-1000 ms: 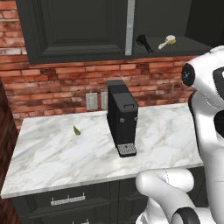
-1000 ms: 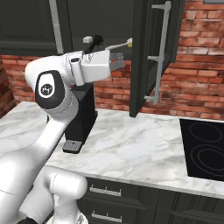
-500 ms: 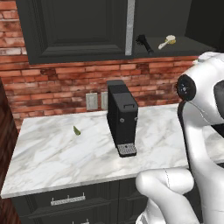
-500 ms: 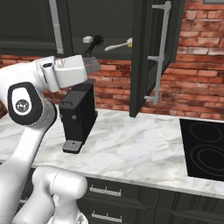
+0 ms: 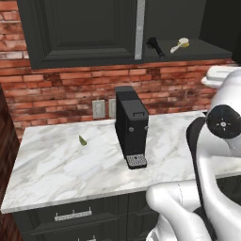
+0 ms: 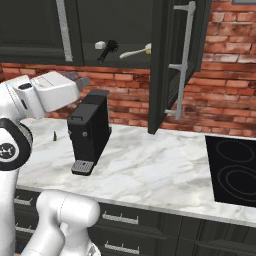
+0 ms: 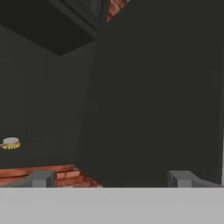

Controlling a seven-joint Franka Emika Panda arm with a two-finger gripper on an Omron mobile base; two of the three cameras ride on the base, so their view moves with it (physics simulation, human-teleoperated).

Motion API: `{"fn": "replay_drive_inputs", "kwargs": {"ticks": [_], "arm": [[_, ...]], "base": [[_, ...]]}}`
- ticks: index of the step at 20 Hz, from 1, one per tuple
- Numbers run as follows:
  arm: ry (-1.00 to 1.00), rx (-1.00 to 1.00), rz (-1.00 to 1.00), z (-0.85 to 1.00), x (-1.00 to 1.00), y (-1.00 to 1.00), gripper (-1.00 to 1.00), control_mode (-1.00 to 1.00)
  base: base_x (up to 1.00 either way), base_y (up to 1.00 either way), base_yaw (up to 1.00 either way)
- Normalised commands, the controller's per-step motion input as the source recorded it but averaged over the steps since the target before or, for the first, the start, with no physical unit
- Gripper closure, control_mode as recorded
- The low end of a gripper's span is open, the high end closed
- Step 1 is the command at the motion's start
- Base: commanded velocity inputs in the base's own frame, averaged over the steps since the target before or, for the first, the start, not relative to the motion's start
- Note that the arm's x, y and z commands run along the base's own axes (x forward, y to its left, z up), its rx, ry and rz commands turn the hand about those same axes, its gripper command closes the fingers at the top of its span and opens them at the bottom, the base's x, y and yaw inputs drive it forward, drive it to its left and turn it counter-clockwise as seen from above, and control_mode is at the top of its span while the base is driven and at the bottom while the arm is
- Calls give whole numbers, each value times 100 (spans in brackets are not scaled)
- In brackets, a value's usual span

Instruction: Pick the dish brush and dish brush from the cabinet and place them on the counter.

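Both dish brushes lie on the open cabinet's (image 5: 80, 33) bottom shelf. The black dish brush (image 5: 154, 46) (image 6: 109, 50) lies to the left of the cream-handled one with the tan head (image 5: 180, 44) (image 6: 136, 51). My gripper (image 7: 113, 179) is open with nothing between its fingertips. It faces the dark cabinet interior, and the cream brush (image 7: 10, 143) sits small at the hand view's far left. My arm hangs beside and below the shelf, well short of the brushes. The white marble counter (image 5: 56, 169) (image 6: 150, 170) spreads out below.
A black coffee machine (image 5: 132, 127) (image 6: 90, 130) stands on the counter under the shelf. The cabinet door (image 6: 172, 60) hangs open to the right of the brushes. A small white block (image 6: 100, 45) lies beside the black brush. A small green item (image 5: 82, 140) lies on the counter, and a black cooktop (image 6: 235, 170) is at far right.
My arm has swung down and back from the shelf front; in the right base view the hand dropped from brush height to below the cabinet. The brushes have not moved.
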Motion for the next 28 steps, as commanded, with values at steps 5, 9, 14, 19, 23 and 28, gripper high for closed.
{"fn": "replay_drive_inputs", "kwargs": {"ticks": [5,9,14,19,23,28], "arm": [[0,0,28,0,-27,48,-100,-100],[2,0,30,0,-19,50,-100,-100],[0,1,32,0,-11,48,-100,-100],[0,1,31,0,-11,44,-100,-100],[0,1,30,0,-4,43,-100,-100],[0,0,13,0,9,39,-100,-100]], "base": [[0,0,0],[0,0,0],[0,0,0],[0,0,0],[0,0,0],[0,0,0]]}}
